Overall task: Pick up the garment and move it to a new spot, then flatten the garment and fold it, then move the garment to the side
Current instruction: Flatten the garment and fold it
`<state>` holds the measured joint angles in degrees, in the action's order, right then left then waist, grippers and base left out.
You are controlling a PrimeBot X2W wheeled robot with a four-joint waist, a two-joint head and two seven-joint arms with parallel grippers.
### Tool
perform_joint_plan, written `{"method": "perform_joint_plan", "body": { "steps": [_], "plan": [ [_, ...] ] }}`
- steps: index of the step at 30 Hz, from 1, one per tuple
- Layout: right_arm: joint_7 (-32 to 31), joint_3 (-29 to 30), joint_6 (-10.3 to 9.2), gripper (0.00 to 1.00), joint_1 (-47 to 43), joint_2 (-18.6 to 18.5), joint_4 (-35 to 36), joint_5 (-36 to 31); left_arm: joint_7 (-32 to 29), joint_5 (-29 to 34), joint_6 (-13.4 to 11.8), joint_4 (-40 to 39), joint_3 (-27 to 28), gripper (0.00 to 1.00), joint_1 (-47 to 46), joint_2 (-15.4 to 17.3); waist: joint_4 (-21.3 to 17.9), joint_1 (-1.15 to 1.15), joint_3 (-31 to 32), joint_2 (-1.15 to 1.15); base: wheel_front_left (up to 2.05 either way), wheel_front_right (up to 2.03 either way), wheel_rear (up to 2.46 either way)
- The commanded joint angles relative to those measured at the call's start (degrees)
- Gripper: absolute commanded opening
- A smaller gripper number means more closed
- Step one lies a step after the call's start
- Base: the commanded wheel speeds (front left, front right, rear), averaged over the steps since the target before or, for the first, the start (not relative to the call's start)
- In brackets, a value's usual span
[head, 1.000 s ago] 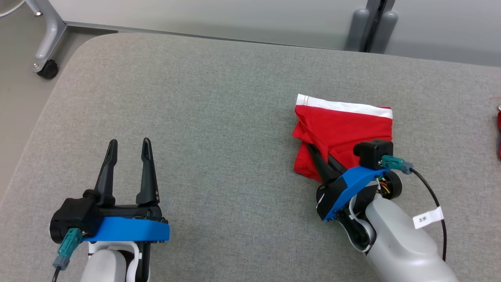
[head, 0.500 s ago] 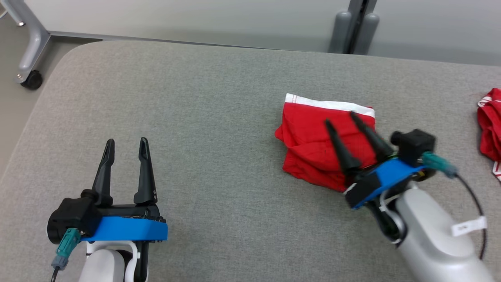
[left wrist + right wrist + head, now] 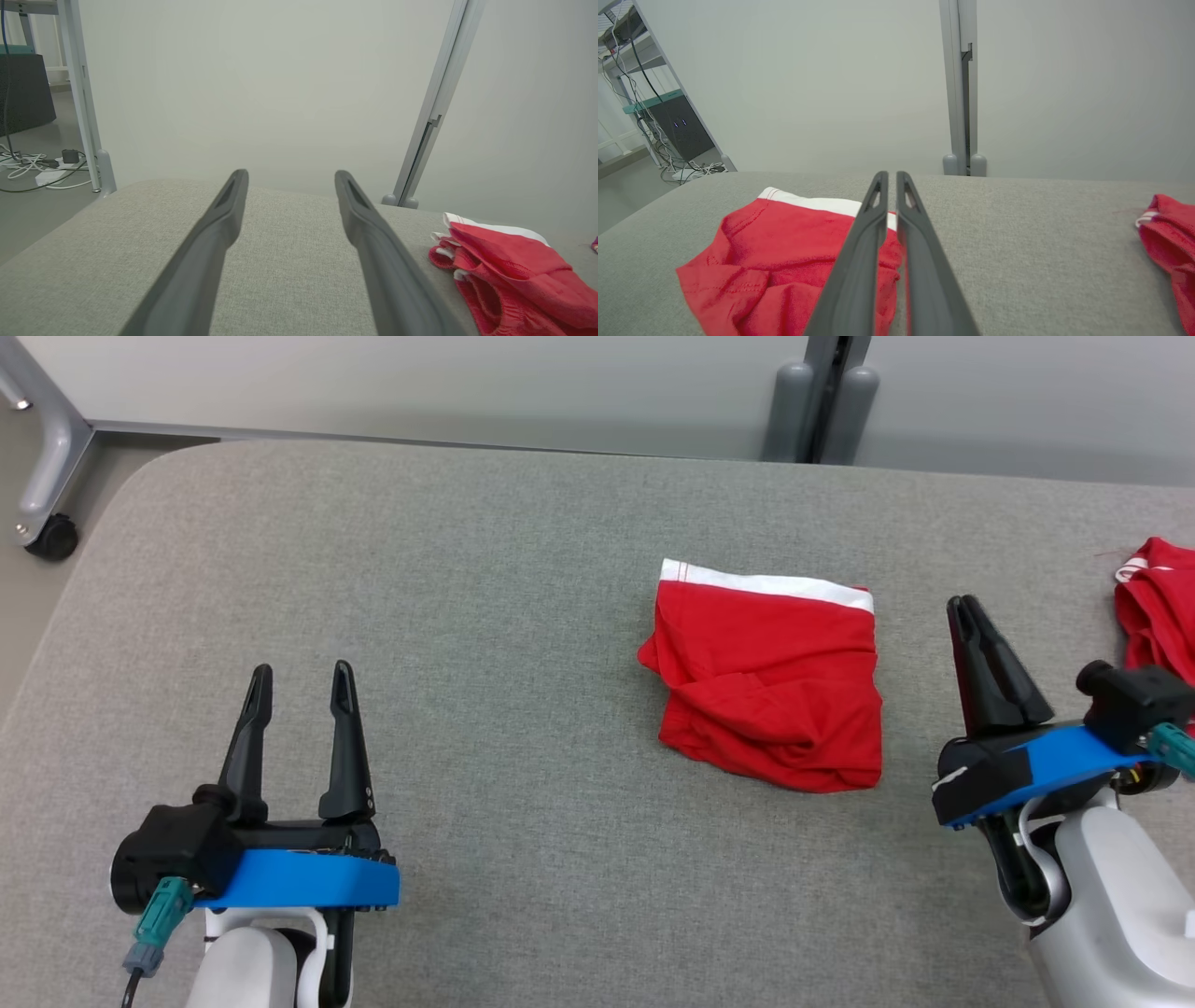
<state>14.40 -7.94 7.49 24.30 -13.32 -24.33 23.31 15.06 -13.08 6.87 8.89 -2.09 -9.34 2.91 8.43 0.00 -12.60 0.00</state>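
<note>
1 folded garment lies on a grey table near a wall.

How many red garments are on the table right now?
2. The folded garment lies centrally, left of the right pincer; the second garment sits at the far right, cut off by the frame. More may be hidden.

The right gripper, fingers nearly together and empty, hangs over the grey table, with the folded red garment just to its left and another red cloth well off to its right.
</note>
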Motion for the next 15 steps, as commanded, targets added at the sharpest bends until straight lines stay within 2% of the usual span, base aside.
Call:
{"method": "perform_joint_plan", "body": {
  "steps": [1,11,15],
  "plan": [
    [-0.1,0.0,0.02,0.0,0.1,0.2,-0.3,-0.4,0.2,0.2,0.2,-0.1,0.1,1.0,-0.5,0.0,0.2,0.0,-0.2,0.0,0.0,0.0,0.0],
    [-1.4,-3.0,0.01,0.0,6.7,1.5,-12.6,-2.3,0.2,-0.6,0.1,-0.1,-1.4,1.0,-1.7,0.0,3.6,0.0,-2.2,0.0,0.0,0.0,0.0],
    [-1.0,-5.9,0.02,0.0,7.4,2.6,-16.7,-2.3,0.2,-0.9,-0.1,0.1,-1.5,1.0,-1.7,0.0,4.6,0.0,-2.5,0.0,0.0,0.0,0.0]
  ]
}}
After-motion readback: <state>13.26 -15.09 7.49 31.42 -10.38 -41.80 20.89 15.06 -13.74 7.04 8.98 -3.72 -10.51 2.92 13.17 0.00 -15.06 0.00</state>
